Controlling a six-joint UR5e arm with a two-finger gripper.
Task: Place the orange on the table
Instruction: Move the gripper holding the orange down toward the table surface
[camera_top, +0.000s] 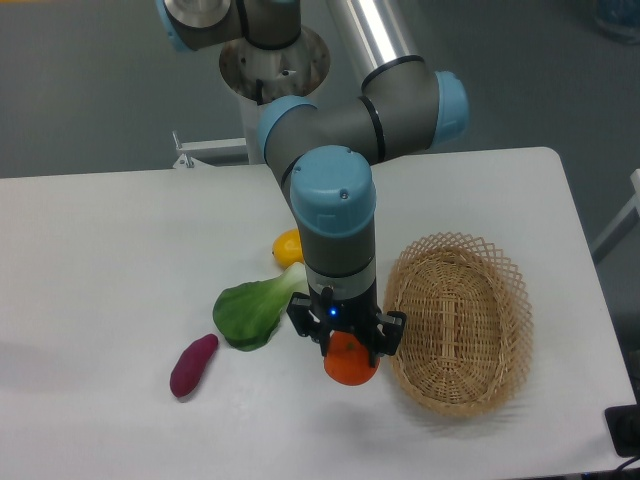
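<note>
The orange (350, 366) is a small round bright orange fruit held under my gripper (350, 358), just left of the wicker basket. The gripper points straight down and its fingers (382, 349) close on the orange's sides. The orange sits low, at or just above the white table (100, 260); I cannot tell whether it touches. The upper part of the orange is hidden by the gripper body.
A woven wicker basket (457, 322) stands right of the gripper, very close to it. A green leafy vegetable (252, 309) lies just left of the gripper. A yellow fruit (288, 247) lies behind it, partly hidden by the arm. A purple sweet potato (193, 365) lies further left.
</note>
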